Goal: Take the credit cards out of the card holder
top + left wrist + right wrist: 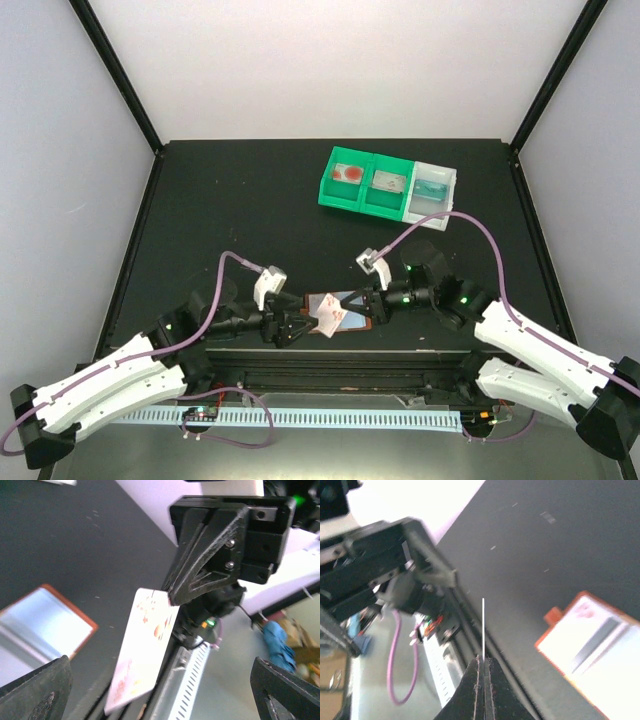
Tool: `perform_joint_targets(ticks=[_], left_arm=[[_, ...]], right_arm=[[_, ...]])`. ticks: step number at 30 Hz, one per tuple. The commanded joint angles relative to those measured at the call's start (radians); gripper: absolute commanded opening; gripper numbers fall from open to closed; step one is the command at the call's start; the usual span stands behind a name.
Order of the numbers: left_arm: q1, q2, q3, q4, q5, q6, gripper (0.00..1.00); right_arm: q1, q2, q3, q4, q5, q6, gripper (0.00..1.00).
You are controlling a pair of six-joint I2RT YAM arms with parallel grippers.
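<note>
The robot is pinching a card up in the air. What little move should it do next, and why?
Probably the right pincer should carry the pinkish-white card to the green bin and put it in. It alone pinches the card; the left pincer is wide open, and the card hangs clear of the card holder.

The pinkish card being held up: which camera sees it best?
The left wrist camera: the card shows its printed face, pinched at its top by the right tool. The right wrist camera sees only its thin edge. The top camera shows it tiny.
</note>
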Motion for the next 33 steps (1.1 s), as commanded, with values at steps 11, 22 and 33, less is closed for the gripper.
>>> perform_joint_targets(ticks=[11,22,33], left_arm=[[0.010,0.044,-0.025,-0.031,-0.248,-0.037,0.99],[0.020,0.204,-0.043,0.003,-0.213,-0.018,0.99],[0.046,0.243,-0.010,-0.035,-0.189,0.033,0.99]], right_arm=[[-0.189,0.024,0.072,0.126,0.562,0.181,0.01],[-0.384,0.258,0.193,0.267,0.645,0.144,0.01],[-0.500,0.571,0.377,0.339,0.673,0.190,0.01]])
